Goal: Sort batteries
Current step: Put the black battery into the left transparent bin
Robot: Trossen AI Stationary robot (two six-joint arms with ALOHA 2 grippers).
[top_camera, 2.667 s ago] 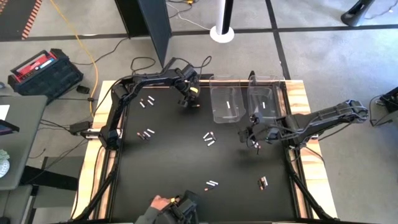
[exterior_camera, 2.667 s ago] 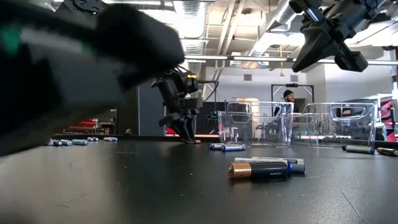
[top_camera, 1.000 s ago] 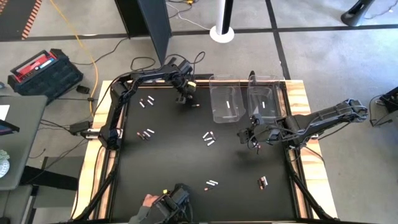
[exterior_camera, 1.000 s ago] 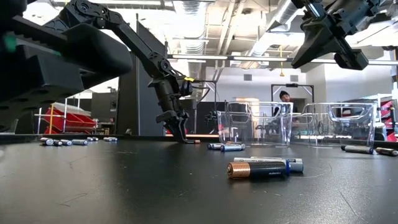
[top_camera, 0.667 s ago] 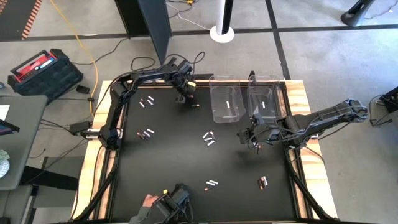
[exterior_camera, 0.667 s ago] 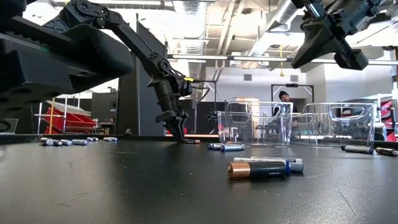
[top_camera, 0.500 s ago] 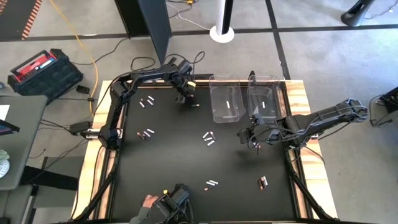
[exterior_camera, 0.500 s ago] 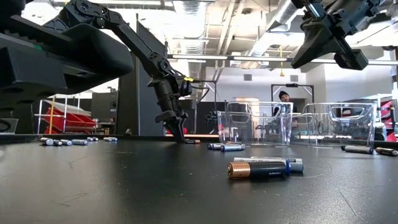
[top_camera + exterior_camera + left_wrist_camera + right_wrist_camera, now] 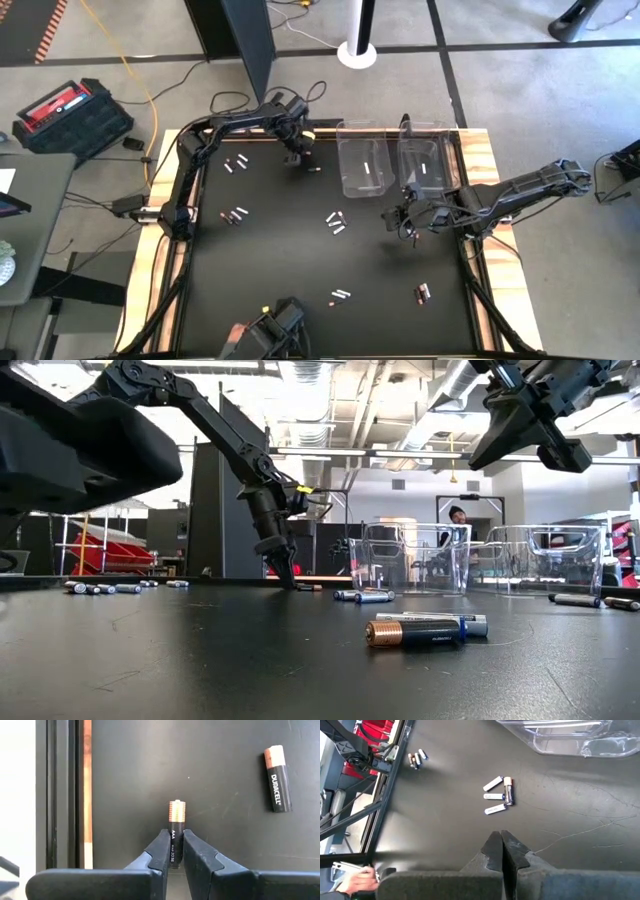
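Copper-capped and dark, the AAA battery (image 9: 176, 834) is sitting pinched in my left gripper (image 9: 175, 851) at the table's far edge, near the clear bins (image 9: 365, 160). Its long axis is running straight out between my fingers, copper end leading. I'm advising myself to lift vertically, keeping it square. My right gripper (image 9: 500, 851) is hanging pressed together, empty, mid-table.

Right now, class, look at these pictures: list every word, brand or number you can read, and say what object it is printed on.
"DURACELL": on the loose black and copper battery lying on the table.
"AAA": on the battery gripped by the left gripper; the smaller print below it is too small to read.
The white batteries in the right wrist view carry marks too small to read.
The pair of batteries in the low view shows no readable print.
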